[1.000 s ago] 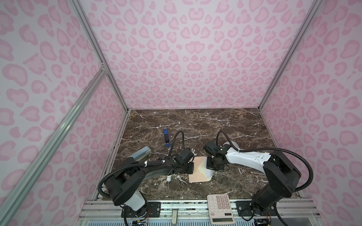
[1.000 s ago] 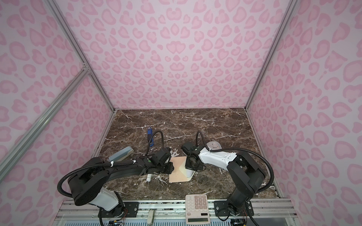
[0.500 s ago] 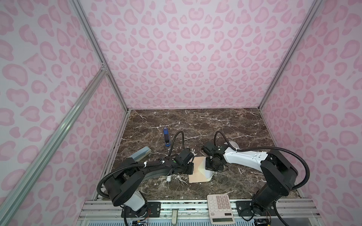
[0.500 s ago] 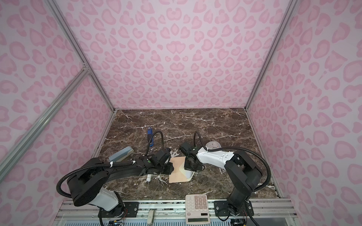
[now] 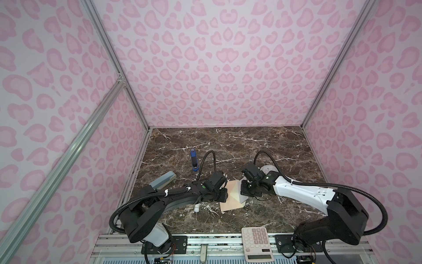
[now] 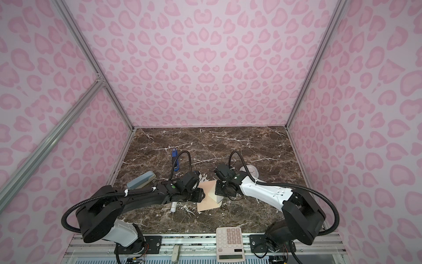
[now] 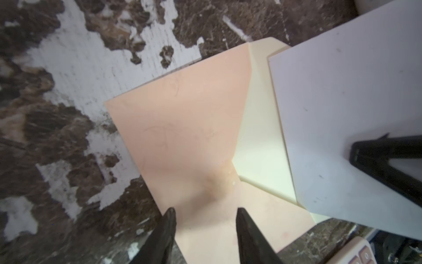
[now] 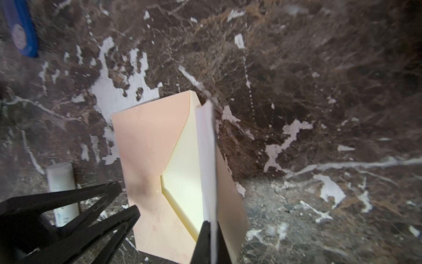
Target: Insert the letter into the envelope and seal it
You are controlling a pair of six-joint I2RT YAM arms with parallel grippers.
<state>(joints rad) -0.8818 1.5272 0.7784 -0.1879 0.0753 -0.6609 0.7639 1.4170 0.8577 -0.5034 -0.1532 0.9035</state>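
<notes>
At the left of the marble table (image 5: 228, 141) lies a grey-blue case (image 5: 163, 181), with a blue tool (image 5: 194, 160) farther back to its right. A white tube (image 8: 60, 182) lies nearer, just left of the envelope (image 7: 182, 125). The left gripper (image 7: 205, 217) hangs low at the envelope's left edge, its jaws parted to a moderate gap with nothing between them; whether the tips touch the paper I cannot tell. The envelope lies flat in the near middle of the table, between the two grippers, with its flap open to the right and the cream lining showing. The letter (image 7: 342, 102) shows its plain white side and slants over the envelope's right part, with its leading edge at the mouth of the pocket; whether it has entered I cannot tell. The right gripper (image 8: 211, 226) is pinched tight on the letter's edge. A round white object (image 5: 269, 169) sits just beyond the right arm, and a calculator (image 5: 257, 242) lies on the near rail, right of the middle
</notes>
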